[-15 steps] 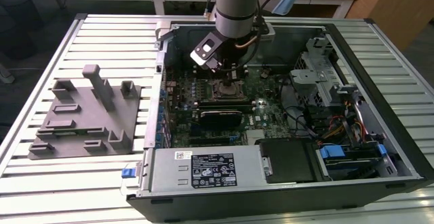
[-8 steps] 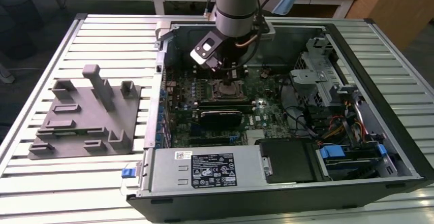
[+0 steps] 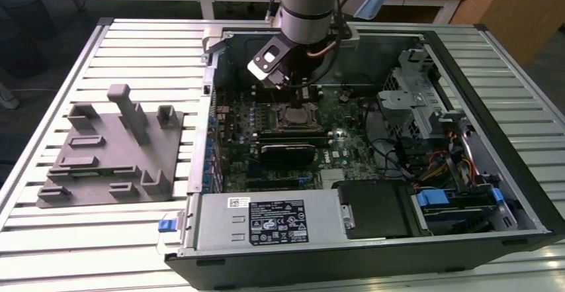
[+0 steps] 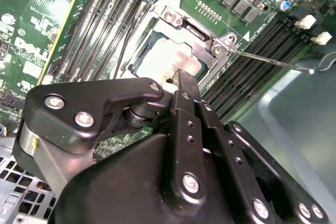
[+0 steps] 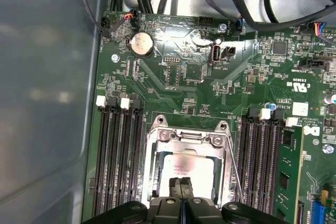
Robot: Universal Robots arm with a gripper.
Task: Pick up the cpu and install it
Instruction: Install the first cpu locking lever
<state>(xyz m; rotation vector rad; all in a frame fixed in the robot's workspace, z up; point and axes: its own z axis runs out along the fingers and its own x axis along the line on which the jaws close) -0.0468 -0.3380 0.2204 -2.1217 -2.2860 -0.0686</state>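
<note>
Hovering over cpu (image 5: 186, 169) in socket (image 5: 157, 145), fingers (image 5: 180, 188) pressed together, empty; slatted table (image 3: 132, 47) under case

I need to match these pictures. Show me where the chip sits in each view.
Exterior view: chip inside the metal socket frame, mid-board, under the arm.
First wrist view: chip inside that frame, between memory slots.
Second wrist view: chip in that frame, by the gripper.
Shared landmark: the socket frame.
</note>
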